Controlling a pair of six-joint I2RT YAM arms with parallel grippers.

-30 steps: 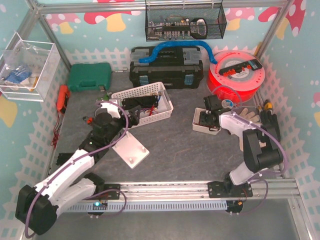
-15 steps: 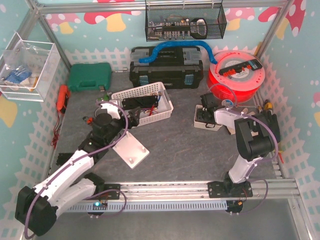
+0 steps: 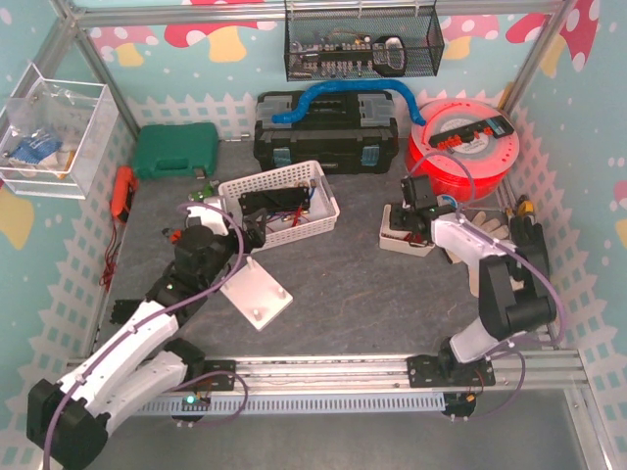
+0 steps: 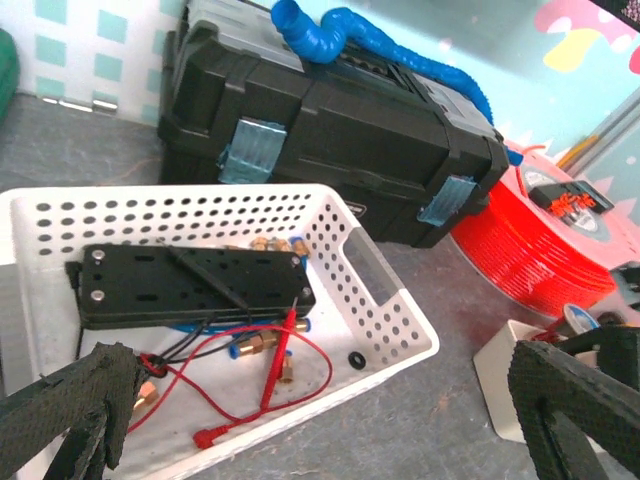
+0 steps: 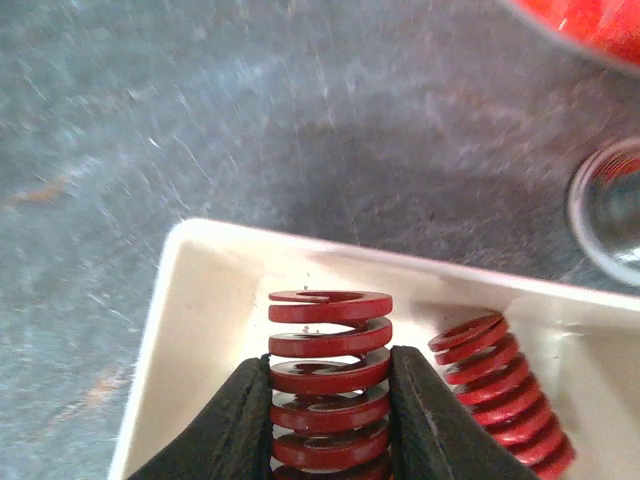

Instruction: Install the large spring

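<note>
Item: large spring [image 5: 330, 345], red, in the white tray [image 5: 190, 300], my right pincer [image 5: 330, 405] clamped on its lower coils; smaller spring [image 5: 500, 385] just beside it in the same tray. Left pincer [image 4: 320, 405] spread apart, well left of the tray. Risk, I judge: rounded coils may slip or tilt on lifting.

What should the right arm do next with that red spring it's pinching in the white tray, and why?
Probably lift straight up. The right gripper is shut on the red spring, within the white tray, with a second spring close beside it; rising first should clear the tray wall and that neighbour.
</note>
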